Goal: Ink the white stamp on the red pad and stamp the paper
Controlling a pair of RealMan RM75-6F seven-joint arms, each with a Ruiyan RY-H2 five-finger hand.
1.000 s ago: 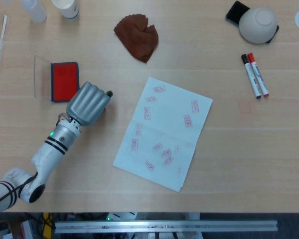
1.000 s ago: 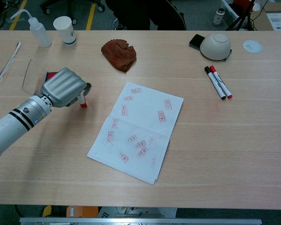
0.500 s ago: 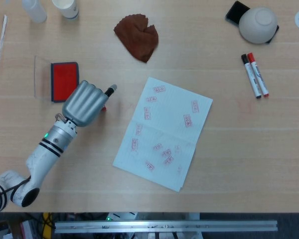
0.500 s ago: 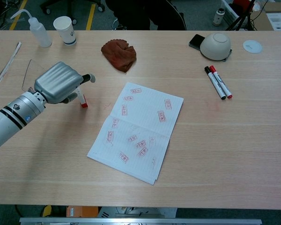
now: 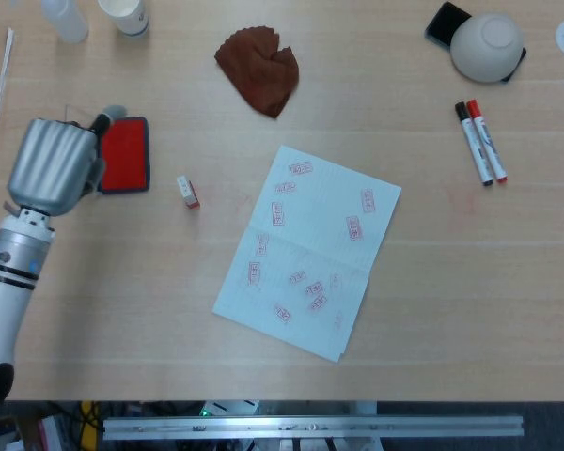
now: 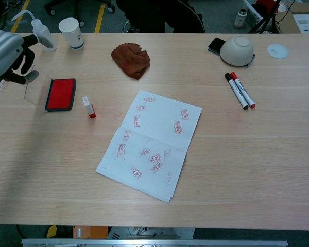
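The white stamp (image 5: 188, 191) with a red base lies alone on the table between the red ink pad (image 5: 124, 155) and the paper (image 5: 310, 249); the chest view shows the stamp (image 6: 88, 107) right of the pad (image 6: 61, 94). The lined paper (image 6: 152, 144) carries several red stamp marks. My left hand (image 5: 52, 164) hovers raised over the pad's left side, back towards the camera, holding nothing. In the chest view this hand (image 6: 7, 54) sits at the far left edge with thumb and fingers apart. The right hand shows in neither view.
A clear lid (image 6: 33, 85) stands beside the pad. A brown cloth (image 5: 258, 68) lies at the back. Two markers (image 5: 479, 141), a bowl (image 5: 487, 42) and a phone (image 5: 446, 23) are at the right. A cup (image 6: 71, 25) and squeeze bottle (image 6: 41, 33) stand back left.
My left hand let go of the stamp, rose and drew back to the left. The stamp stays on the table where it was, now uncovered, as is the pad.
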